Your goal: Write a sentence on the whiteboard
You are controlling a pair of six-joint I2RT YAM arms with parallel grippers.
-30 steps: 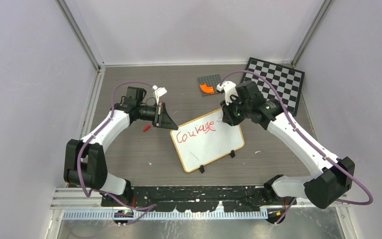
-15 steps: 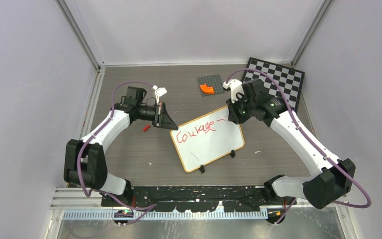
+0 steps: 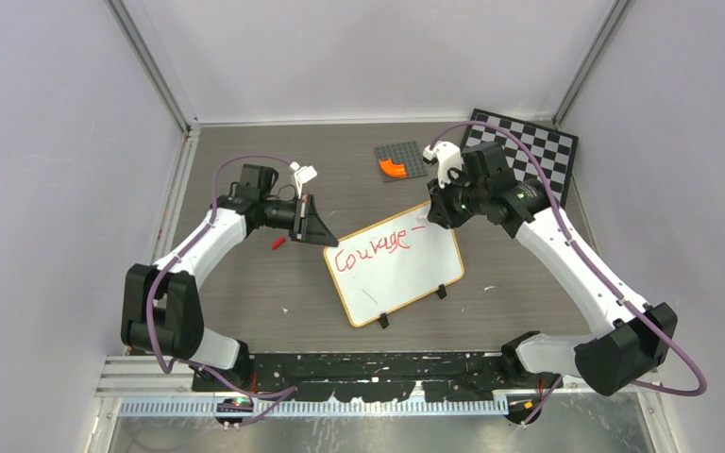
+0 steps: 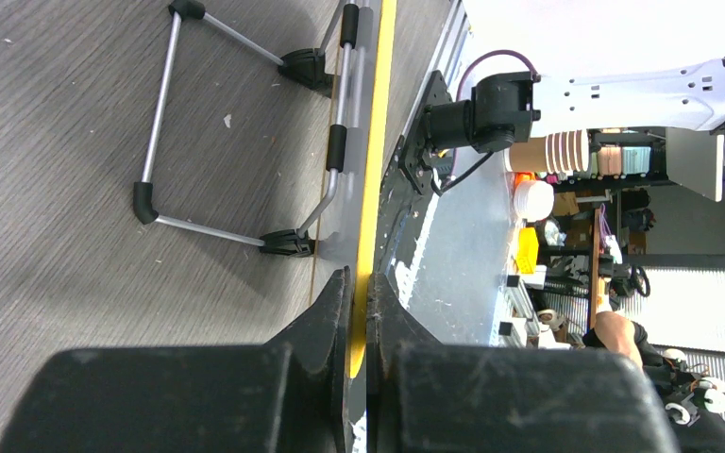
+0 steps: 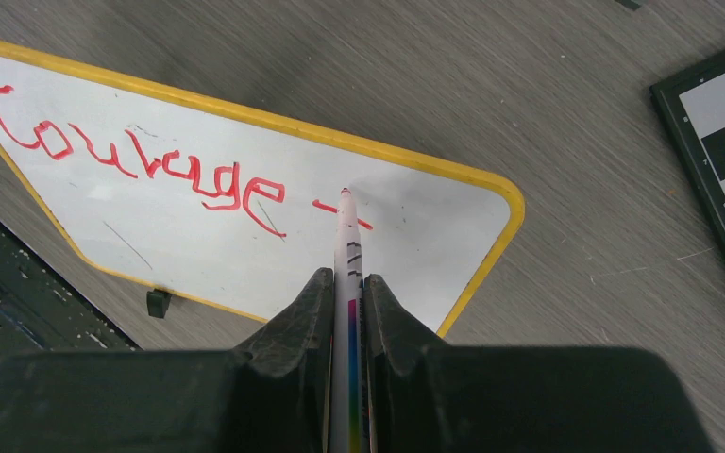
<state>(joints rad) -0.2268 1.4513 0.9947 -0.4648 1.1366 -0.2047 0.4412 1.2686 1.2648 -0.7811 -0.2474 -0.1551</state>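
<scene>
The sentence [image 5: 142, 156] has gained a stroke after "Courage" — right tool [image 5: 347, 278] clamped on the marker [image 5: 347, 231], left tool [image 4: 359, 278] pinching the whiteboard [image 3: 406, 274] — plus sign starting.

In view are one whiteboard [image 3: 406, 278], one red word [image 5: 142, 160], one marker [image 5: 347, 245], one chequered board [image 3: 538, 151], one grey studded plate [image 3: 413, 149], one orange piece [image 3: 392, 168], one small red item [image 3: 278, 243], one left end effector [image 4: 359, 293] and one right end effector [image 5: 347, 283].
</scene>
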